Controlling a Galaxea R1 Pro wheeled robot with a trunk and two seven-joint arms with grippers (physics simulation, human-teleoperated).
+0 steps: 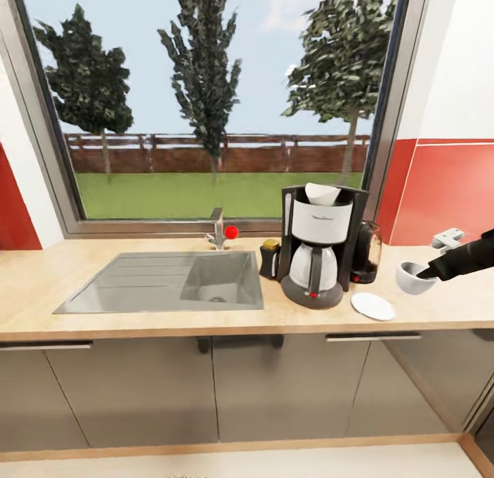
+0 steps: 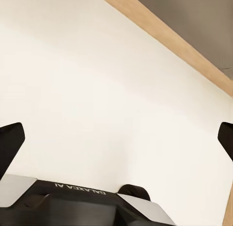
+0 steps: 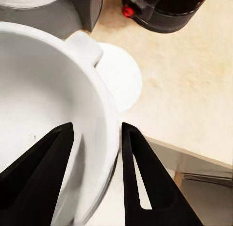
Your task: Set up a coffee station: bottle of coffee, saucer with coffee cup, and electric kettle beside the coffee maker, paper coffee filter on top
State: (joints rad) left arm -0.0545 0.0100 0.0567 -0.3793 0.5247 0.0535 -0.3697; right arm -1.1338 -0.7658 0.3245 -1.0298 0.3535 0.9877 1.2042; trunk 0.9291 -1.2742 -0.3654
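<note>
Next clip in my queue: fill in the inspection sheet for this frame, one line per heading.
Surface: light wood countertop with inset sink.
Job's things: coffee maker on the counter, paper filter on top; bottle of coffee beside it toward the sink; electric kettle on its other side; saucer bare near the front edge; coffee cup held off to the saucer's side.
Clutter: faucet with red knob.
Grippers: right pincer clamps the cup's rim, one finger inside; left pincer open, holding nothing.
Cables: nothing seen.
Surroundings: window onto trees and lawn, red wall panels, grey cabinets below.
</note>
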